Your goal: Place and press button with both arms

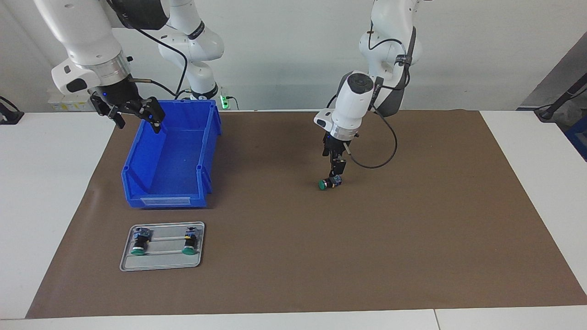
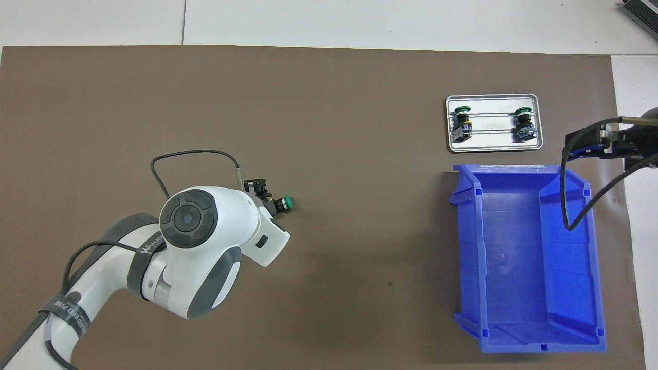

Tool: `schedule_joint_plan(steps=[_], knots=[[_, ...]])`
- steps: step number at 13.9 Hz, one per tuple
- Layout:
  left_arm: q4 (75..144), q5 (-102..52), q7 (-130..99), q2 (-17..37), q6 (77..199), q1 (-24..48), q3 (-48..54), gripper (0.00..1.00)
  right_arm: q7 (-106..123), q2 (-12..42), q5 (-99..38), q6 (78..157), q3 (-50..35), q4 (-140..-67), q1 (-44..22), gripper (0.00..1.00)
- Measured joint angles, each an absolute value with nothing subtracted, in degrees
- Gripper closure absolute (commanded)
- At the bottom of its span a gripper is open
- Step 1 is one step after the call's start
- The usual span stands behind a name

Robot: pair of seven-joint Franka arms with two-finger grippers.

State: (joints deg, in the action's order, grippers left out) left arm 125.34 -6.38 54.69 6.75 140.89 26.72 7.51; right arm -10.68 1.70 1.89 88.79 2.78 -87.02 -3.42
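Bare mat [image 1: 412, 238] around button [image 1: 326, 183]; bin [image 1: 169, 160], tray [image 1: 161, 245] well apart.
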Motion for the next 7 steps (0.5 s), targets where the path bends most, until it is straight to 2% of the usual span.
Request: schedule_joint_plan(steps=[2, 7], knots=[[123.9, -6.4, 52.4, 8.8, 142.1, 27.0, 7.5, 0.00, -10.7, 1.7, 1.9, 88.8, 2.8, -87.0, -3.4, 0.00], [120.4, -6.1, 43.7, 9.3, 139.6, 28.3, 7.4, 0.00, -10.7, 1.7, 1.9, 88.8, 2.8, -87.0, -3.4, 0.00]])
